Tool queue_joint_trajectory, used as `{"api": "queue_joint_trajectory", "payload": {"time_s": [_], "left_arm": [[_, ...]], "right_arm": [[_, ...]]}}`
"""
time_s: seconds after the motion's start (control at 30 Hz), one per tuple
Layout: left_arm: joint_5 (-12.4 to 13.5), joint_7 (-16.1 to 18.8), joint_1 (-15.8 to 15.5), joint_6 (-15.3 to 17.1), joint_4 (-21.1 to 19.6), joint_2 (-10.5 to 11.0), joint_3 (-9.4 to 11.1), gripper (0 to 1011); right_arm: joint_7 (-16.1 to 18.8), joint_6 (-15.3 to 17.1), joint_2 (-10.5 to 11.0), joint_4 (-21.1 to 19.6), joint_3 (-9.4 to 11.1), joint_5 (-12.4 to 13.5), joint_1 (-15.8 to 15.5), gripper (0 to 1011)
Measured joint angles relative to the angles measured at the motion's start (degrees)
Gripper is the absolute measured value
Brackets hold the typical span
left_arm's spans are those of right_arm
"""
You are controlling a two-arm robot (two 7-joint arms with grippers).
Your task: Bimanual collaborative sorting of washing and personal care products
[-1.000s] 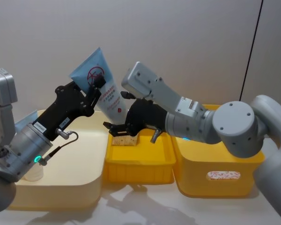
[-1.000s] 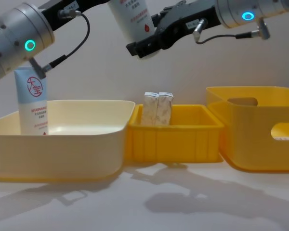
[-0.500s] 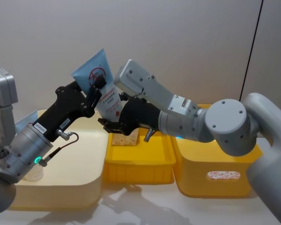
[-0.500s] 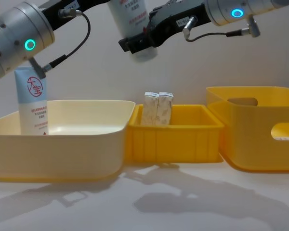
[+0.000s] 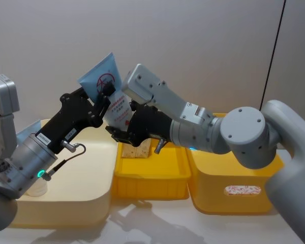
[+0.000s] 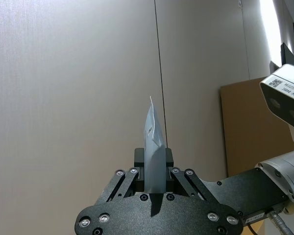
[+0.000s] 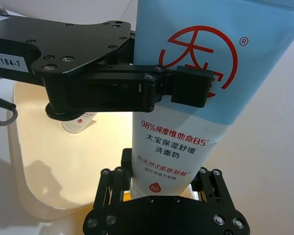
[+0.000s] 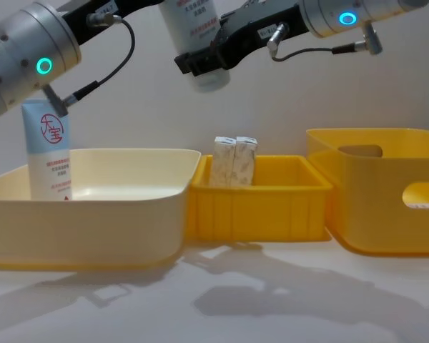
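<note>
Both grippers' jaws clamp one tube (image 5: 112, 99); chest view reveals two cartons (image 8: 234, 161).

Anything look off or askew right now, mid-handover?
Nothing stands out. The held tube hangs tilted between the left gripper and right gripper; another tube stands upright in the cream bin, cartons upright.

Background: plain grey-beige wall (image 5: 203, 46) behind the work area, matte, evenly lit. A thin dark vertical line (image 5: 273, 53), a seam or a cable (cannot tell which), runs down the wall at the right in the head view. Left wrist view: the same kind of line (image 6: 159, 73) on the pale wall, a brown board (image 6: 247, 127) leaning farther along, and a bright strip (image 6: 270, 27) of light near one corner. White table (image 8: 222, 300), glossy, carrying soft shadows.
</note>
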Motion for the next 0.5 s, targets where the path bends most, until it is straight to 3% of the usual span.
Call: {"api": "queue_joint_trajectory", "payload": {"time_s": [0.5], "left_arm": [[0.05,0.07,0.06,0.05,-0.09,0.05,0.04,204]], "right_arm": [[0.00,0.07,-0.13,0.07,-0.05,-0.02,0.07,608]]}}
